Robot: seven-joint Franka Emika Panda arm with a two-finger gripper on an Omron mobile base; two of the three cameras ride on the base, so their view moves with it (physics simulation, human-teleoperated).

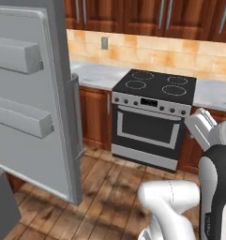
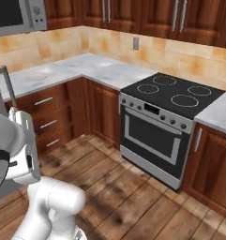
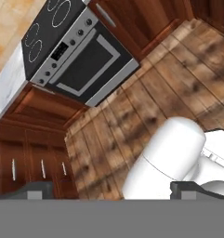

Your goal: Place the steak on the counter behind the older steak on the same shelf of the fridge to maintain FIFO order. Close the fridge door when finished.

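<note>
Counter (image 2: 63, 70) of marbled stone flanks a black stove (image 1: 154, 84) over wood flooring (image 1: 109, 197); fingers (image 3: 113, 189) spread apart, holding nothing.

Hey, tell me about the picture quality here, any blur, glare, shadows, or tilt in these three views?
Left base view: evenly lit and slightly soft, with no glare on the open fridge door. Right base view: flat lighting, dark blotches on the wooden floor, the stove fairly crisp. Hand view: rolled, so the stove sits diagonally at upper left; the gripper fingertips are dark, wide apart.
</note>
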